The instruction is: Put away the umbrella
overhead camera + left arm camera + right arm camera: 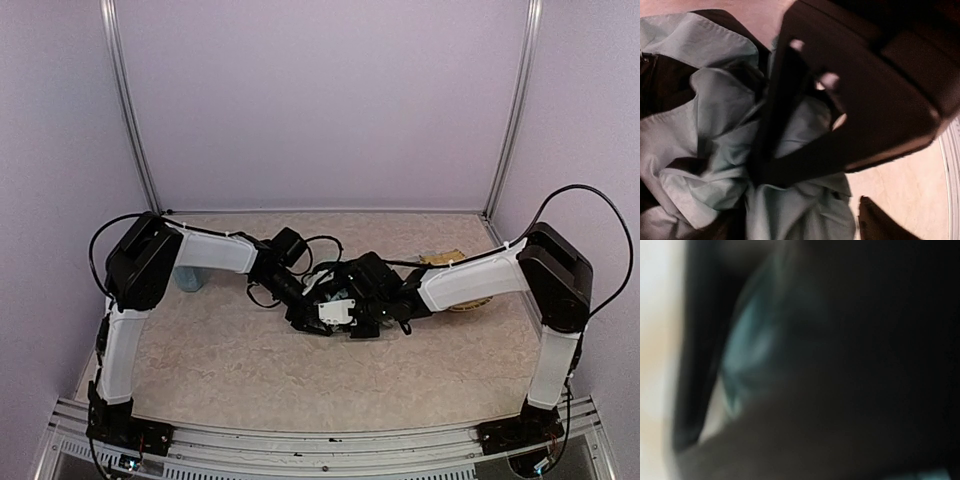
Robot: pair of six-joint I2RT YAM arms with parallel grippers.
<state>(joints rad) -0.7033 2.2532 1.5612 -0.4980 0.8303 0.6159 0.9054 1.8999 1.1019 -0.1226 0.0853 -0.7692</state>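
Leaning over umbrella [715, 110], left arm [215, 252], right arm [470, 280]

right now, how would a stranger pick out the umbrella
Look at the middle of the table, where the left arm and right arm meet. The umbrella is the crumpled bundle under them. Only it has pale mint-green fabric with black patches, unlike the light blue cup and straw tray.

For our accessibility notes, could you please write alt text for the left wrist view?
Crumpled pale mint-green umbrella fabric with a black underside fills the left and bottom of this close-up. A large dark robot part, blurred and hard to identify, crosses in front of it from the upper right, and beige table shows at lower right.
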